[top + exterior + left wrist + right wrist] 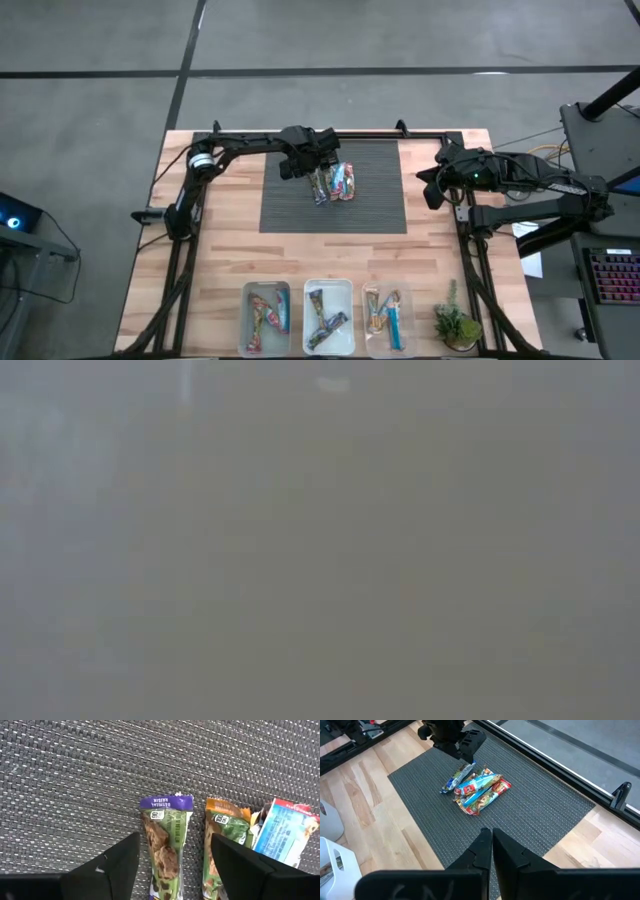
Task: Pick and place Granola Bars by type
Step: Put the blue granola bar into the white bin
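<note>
Several granola bars (pixel 336 183) lie in a small pile on the dark woven mat (pixel 290 210) at the table's far middle. My left gripper (pixel 314 170) hovers open over the pile's left side. In the left wrist view its fingers stand on either side of a green bar with a purple end (pixel 165 840). Beside that bar lie an orange-ended green bar (pixel 224 822) and a blue-and-white bar (pixel 282 827). My right gripper (pixel 491 840) is shut and waits over the mat's right edge, away from the pile (pixel 477 787). The low view shows only haze.
Three bins stand along the near edge, each holding bars: left (pixel 268 316), middle (pixel 328 316), right (pixel 386 318). A small potted plant (pixel 457 325) sits to their right. Bare wooden table (pixel 220 250) surrounds the mat.
</note>
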`<state>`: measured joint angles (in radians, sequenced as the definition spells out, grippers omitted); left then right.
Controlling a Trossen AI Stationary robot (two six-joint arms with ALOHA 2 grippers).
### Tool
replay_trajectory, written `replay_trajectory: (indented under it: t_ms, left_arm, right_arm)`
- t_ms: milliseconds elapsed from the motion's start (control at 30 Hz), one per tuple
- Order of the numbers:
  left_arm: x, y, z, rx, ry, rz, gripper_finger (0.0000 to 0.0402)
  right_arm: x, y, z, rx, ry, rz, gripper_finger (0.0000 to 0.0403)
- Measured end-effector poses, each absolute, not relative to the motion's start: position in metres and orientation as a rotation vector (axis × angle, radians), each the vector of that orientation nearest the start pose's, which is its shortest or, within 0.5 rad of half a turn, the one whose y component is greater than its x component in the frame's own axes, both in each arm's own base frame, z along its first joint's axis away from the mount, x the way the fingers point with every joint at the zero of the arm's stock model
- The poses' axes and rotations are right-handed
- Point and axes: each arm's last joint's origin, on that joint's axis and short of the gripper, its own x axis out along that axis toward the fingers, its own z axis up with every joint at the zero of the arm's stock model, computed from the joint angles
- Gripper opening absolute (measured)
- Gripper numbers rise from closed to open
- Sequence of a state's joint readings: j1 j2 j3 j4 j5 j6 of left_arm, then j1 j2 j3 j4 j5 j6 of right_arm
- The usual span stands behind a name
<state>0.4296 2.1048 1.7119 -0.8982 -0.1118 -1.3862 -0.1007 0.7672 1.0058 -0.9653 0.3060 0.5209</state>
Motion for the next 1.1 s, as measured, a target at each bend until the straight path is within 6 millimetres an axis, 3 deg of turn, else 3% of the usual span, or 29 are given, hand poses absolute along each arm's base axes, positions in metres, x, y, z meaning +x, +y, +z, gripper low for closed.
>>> replay_trajectory:
  t_ms: [567, 1100]
  left_arm:
    - [0.382, 0.184, 0.186, -1.382, 0.811, 1.326, 0.0227]
    - [0.384, 0.185, 0.185, -1.389, 0.785, 1.304, 0.0227]
  right_arm:
    - [0.124, -0.021, 0.340, 0.416, 0.608, -0.567, 0.0009]
    - [0.124, -0.021, 0.340, 0.416, 0.608, -0.567, 0.0009]
